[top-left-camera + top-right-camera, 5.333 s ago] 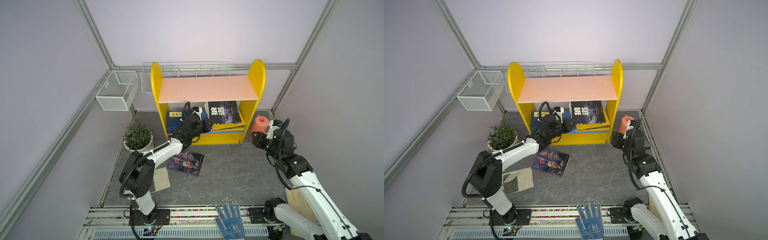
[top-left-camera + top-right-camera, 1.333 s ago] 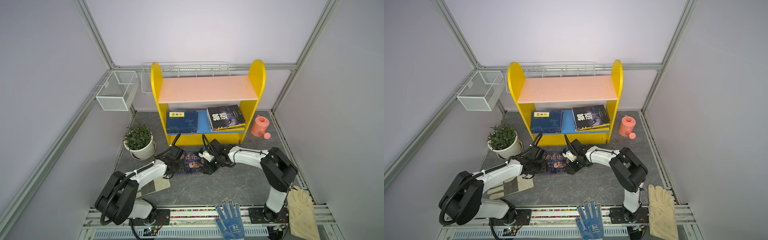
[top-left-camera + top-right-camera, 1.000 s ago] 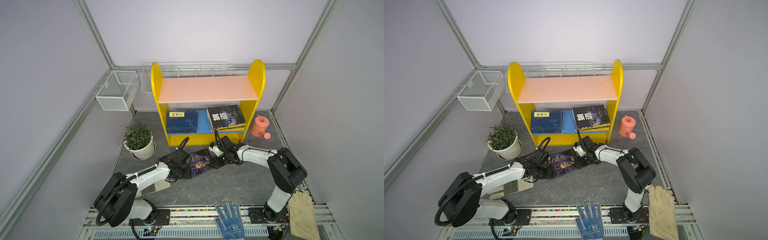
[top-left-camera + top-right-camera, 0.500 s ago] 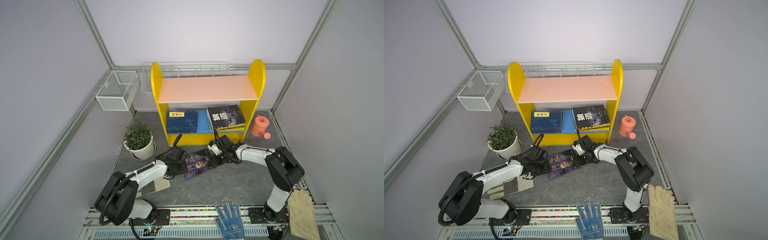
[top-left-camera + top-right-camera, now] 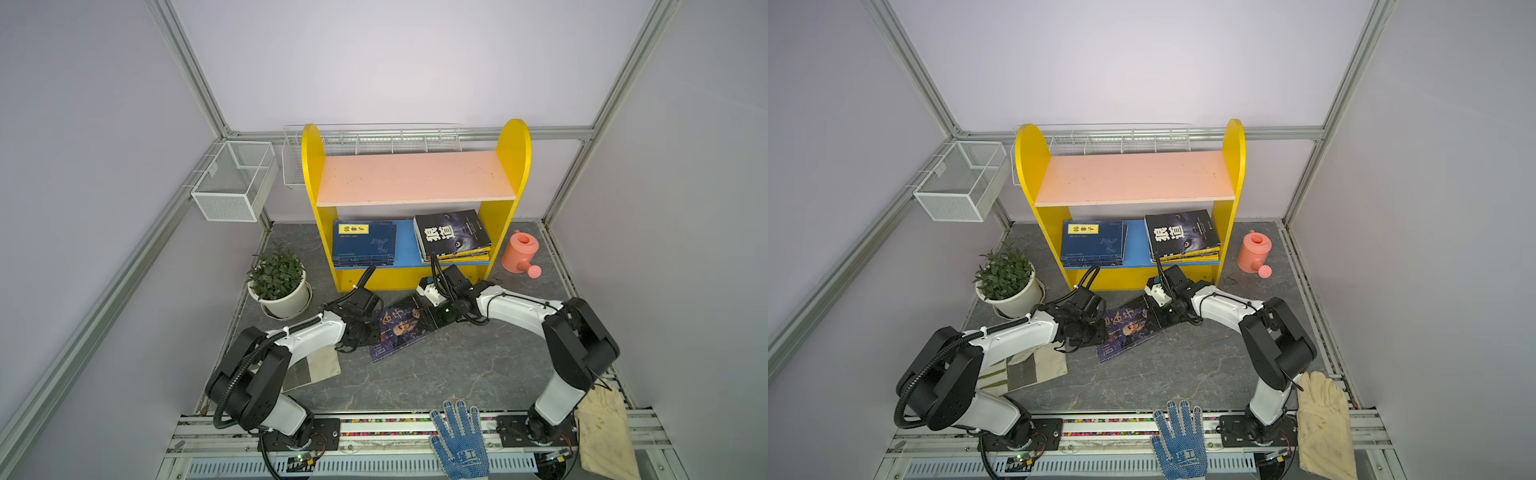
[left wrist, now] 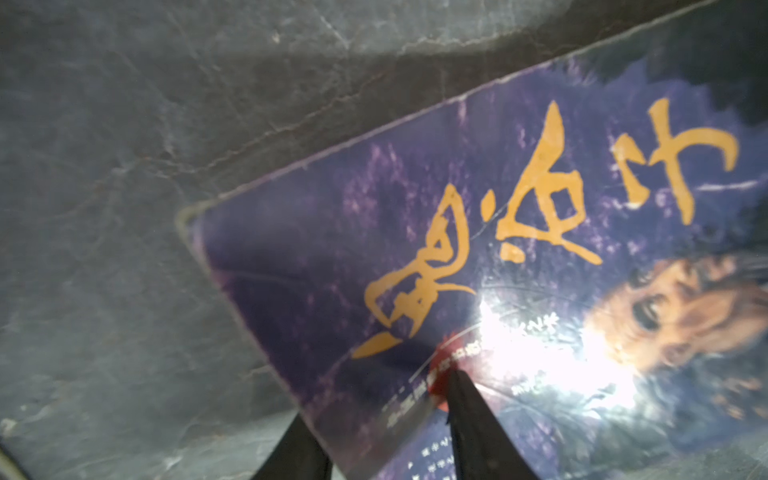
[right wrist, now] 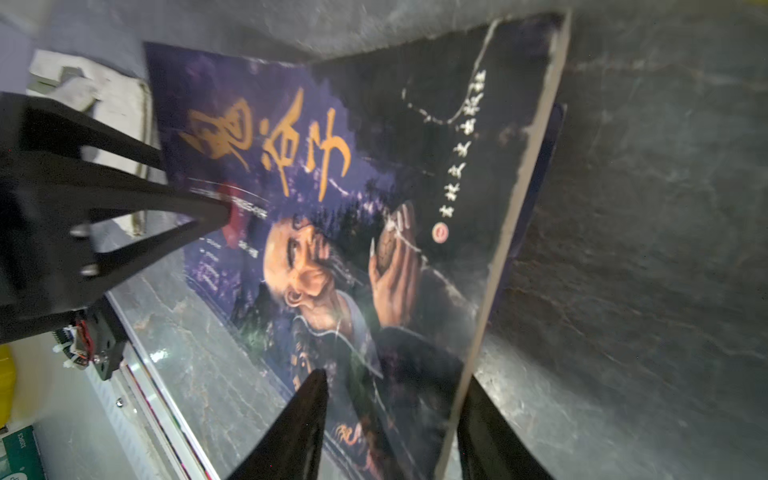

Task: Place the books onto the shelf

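One dark book with orange calligraphy and a portrait lies tilted on the grey floor in front of the shelf. My left gripper straddles its left edge, one finger on the cover, the other under it. My right gripper straddles the raised opposite edge of the book. Both are open, with gaps showing beside the book. On the blue lower board lie a navy stack and a dark-topped stack.
A potted plant stands left of the shelf and a pink watering can right of it. A cloth bag lies under the left arm. A blue glove and a beige glove lie at the front. Wire baskets hang on the wall.
Both grippers' jaws have narrowed around the book's two ends. The book lies about where it did a second ago and stays between the two grippers.
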`<control>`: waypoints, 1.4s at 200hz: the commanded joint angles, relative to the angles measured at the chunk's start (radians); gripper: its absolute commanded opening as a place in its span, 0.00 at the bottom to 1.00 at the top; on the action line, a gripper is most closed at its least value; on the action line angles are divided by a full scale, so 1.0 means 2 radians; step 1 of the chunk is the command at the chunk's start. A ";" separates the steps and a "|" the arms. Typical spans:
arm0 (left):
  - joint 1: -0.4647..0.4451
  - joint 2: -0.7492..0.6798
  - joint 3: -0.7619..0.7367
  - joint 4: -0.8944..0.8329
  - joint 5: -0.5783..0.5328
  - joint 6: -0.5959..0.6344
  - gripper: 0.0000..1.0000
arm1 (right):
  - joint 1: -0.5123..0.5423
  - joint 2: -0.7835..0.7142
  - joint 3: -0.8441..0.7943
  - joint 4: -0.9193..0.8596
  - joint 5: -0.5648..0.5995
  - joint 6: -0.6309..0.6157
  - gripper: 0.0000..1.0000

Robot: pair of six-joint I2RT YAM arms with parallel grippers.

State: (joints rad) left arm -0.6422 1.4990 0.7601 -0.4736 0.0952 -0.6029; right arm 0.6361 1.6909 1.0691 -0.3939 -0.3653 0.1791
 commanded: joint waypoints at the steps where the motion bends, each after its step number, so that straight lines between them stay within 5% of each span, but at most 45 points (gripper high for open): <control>1: -0.024 0.001 0.004 0.023 0.065 0.023 0.42 | 0.020 -0.035 0.025 0.034 -0.072 -0.007 0.44; 47: -0.023 -0.032 0.002 0.043 0.075 0.024 0.42 | 0.021 -0.045 0.018 0.049 -0.082 0.004 0.19; 77: -0.022 -0.058 -0.006 0.059 0.077 0.026 0.42 | 0.025 -0.037 0.028 0.037 -0.084 -0.001 0.18; 94: -0.019 -0.077 -0.013 0.065 0.073 0.023 0.42 | 0.025 -0.039 0.024 0.038 -0.080 -0.003 0.07; 129: 0.009 -0.141 -0.037 0.074 0.069 0.001 0.43 | 0.022 -0.072 0.006 0.050 -0.088 -0.007 0.06; 207: 0.043 -0.338 -0.086 0.141 0.048 -0.060 0.84 | -0.023 -0.187 -0.002 0.096 -0.151 0.040 0.07; 259: 0.045 -0.366 -0.076 0.163 0.049 -0.070 1.00 | -0.065 -0.234 0.011 0.128 -0.157 0.086 0.06; 280: 0.045 -0.367 -0.080 0.191 0.057 -0.082 0.99 | -0.079 -0.255 -0.002 0.161 -0.140 0.112 0.06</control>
State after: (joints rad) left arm -0.5564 0.7776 0.5850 -0.1806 0.2028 -0.7376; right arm 0.5114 1.2522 1.0721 -0.2199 -0.6292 0.3237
